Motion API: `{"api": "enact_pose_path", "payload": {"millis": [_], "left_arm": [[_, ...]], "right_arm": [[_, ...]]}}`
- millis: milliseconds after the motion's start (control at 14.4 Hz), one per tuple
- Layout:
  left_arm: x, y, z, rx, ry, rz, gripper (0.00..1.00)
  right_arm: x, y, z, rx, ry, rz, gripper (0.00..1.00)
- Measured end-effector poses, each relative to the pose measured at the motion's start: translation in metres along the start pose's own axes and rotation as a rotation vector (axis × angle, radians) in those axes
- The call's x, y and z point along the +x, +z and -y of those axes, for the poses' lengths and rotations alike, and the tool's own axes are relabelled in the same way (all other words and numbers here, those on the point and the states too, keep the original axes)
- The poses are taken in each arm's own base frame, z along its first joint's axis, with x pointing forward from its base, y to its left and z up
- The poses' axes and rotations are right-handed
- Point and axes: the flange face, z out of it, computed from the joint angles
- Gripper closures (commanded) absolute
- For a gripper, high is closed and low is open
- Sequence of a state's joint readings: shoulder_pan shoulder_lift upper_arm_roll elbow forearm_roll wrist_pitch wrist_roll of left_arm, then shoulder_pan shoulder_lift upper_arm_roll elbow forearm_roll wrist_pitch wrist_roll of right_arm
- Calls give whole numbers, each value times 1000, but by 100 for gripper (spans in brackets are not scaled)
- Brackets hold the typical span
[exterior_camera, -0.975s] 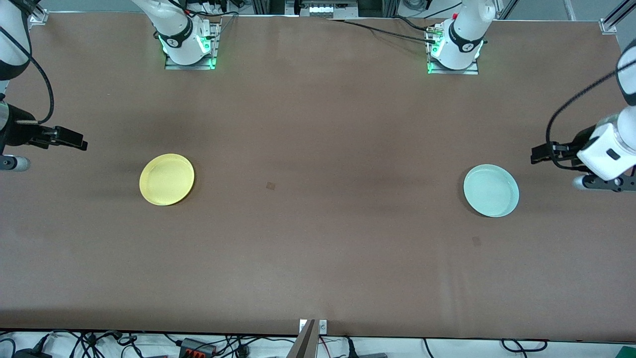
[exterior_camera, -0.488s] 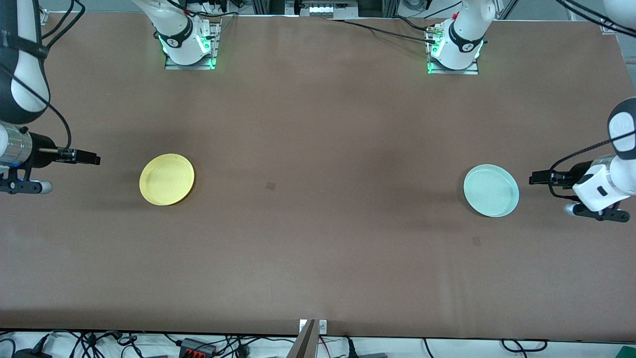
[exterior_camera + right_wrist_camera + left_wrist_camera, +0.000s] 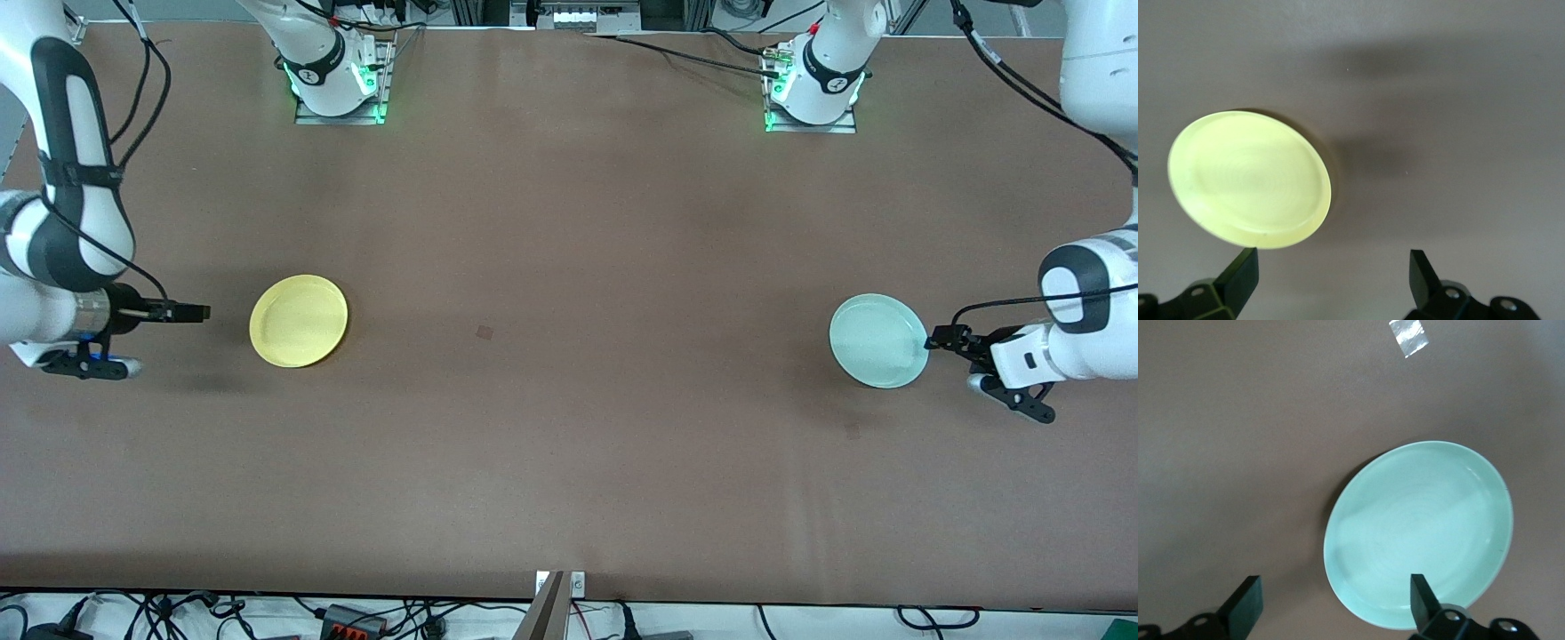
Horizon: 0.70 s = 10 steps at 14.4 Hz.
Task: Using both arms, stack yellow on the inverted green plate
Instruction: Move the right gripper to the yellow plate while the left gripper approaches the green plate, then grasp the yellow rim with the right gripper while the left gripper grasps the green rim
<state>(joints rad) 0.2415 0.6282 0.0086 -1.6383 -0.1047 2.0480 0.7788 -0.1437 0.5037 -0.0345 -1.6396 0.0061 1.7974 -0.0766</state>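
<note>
Brown tabletop [image 3: 569, 427] fills the scene, with cables and gear along its edges and a small dark patch [image 3: 484, 332] near the middle serving as a handy landmark.

From that patch, the yellow plate [image 3: 299, 320] lies toward the right arm's end of the tabletop, about level with the patch. It sits flat, rim up, with nothing on it. In the right wrist view the yellow plate [image 3: 1249, 179] shows its hollow face upward.

The green plate [image 3: 878, 340] lies toward the left arm's end, much farther from the patch than the yellow one, also flat and rim up. The left wrist view shows the green plate [image 3: 1418, 533] with its hollow face upward, and a small shiny bit of tape [image 3: 1409, 337] on the tabletop near it.

The right hand [image 3: 182, 312] is well above the tabletop, just beside the yellow plate on its side away from the patch, apart from the rim. In its wrist view the right hand [image 3: 1328, 280] has its fingers spread wide and holds nothing.

The left hand [image 3: 941, 339] is low at the green plate's edge on the side away from the patch, its tip still above the rim. In its wrist view the left hand [image 3: 1335, 603] is spread wide, one finger overlapping the plate's edge, gripping nothing.
</note>
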Motion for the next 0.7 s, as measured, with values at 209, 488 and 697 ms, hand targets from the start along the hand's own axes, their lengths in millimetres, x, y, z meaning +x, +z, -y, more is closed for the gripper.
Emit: {"api": "enact_pose_path", "payload": {"millis": [209,488,697], "left_arm": [[4,25,2,-4,58,3,47],[0,46,10,-10,99,8,68],[-3,60,12,-14,99,13,95]], "right_arm": [[15,44,0,2,0,51,0],[22,80,-1,5,0,106,0],[25,96,2,8,-4,129,0]]}}
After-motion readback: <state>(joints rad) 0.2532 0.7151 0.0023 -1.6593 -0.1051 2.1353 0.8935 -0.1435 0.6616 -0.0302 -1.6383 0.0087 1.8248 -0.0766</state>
